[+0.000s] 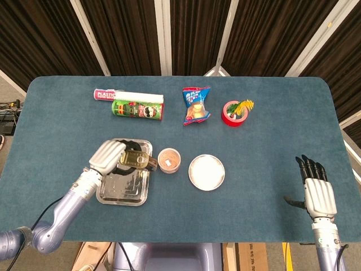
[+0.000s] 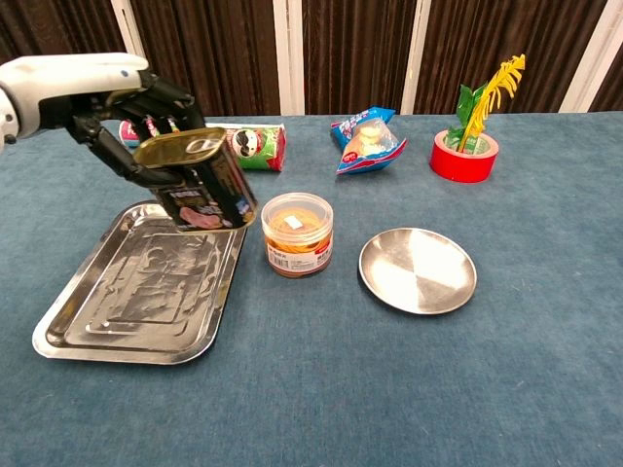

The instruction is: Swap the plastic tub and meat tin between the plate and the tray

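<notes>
1. The meat tin (image 2: 198, 182) is gripped by the left robot hand (image 2: 136, 109), fingers wrapped round its far side. It is held tilted, clear of the tray (image 2: 117, 321), above the tray's far right corner.
2. In the head view, the same tin (image 1: 134, 160) is seen at the right edge of the tray (image 1: 121, 193), with the left robot hand (image 1: 107, 156) just left of it.
3. The plastic tub (image 2: 297, 233) is stood upright on the worktop (image 2: 389, 389), between tray and plate (image 2: 418, 269), touching neither. The tin is just left of it.
4. The plate is bare; it is placed right of the tub.
5. The right robot hand (image 1: 316, 187) is seen only in the head view, at the near right of the worktop. Its fingers are held straight and apart, and nothing is held.
6. Along the far side, from left to right: a crisp tube (image 2: 243, 146) laid on its side, a blue snack bag (image 2: 365, 139), a red tape roll (image 2: 463, 156) with a yellow-green plastic plant (image 2: 487, 97) stuck in it.
7. A white-and-pink box (image 1: 128, 95) is laid just behind the crisp tube in the head view.
</notes>
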